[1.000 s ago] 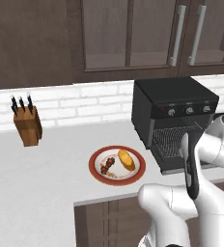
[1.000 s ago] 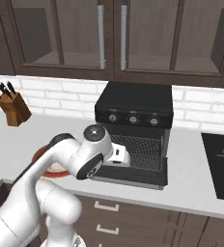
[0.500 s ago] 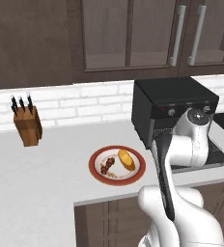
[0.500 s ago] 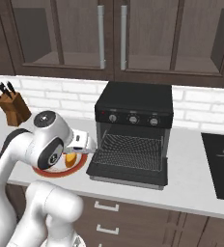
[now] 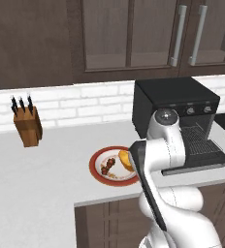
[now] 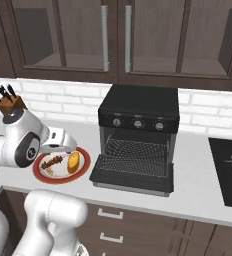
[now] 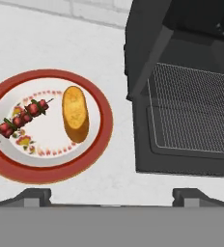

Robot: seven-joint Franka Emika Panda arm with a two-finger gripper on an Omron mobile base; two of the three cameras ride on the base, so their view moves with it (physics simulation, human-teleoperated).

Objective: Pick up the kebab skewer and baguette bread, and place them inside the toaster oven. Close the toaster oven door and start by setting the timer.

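- While I look down the hand camera, the two-finger gripper (image 7: 112, 195) hangs above the white worktop (image 7: 41, 43), finger tips spread wide, nothing between them.
- Thin kebab skewer with dark red meat chunks (image 7: 21, 118) and stubby golden baguette bread (image 7: 75, 113) lie side by side, not touching, on a red-rimmed white plate (image 7: 102, 137) near the worktop's front edge.
- Boxy black toaster oven (image 6: 139, 107) stands just beside the plate; black toaster oven door (image 6: 133, 172) dropped flat, wire rack showing.
- Wooden knife block (image 5: 28, 126) at the back wall.
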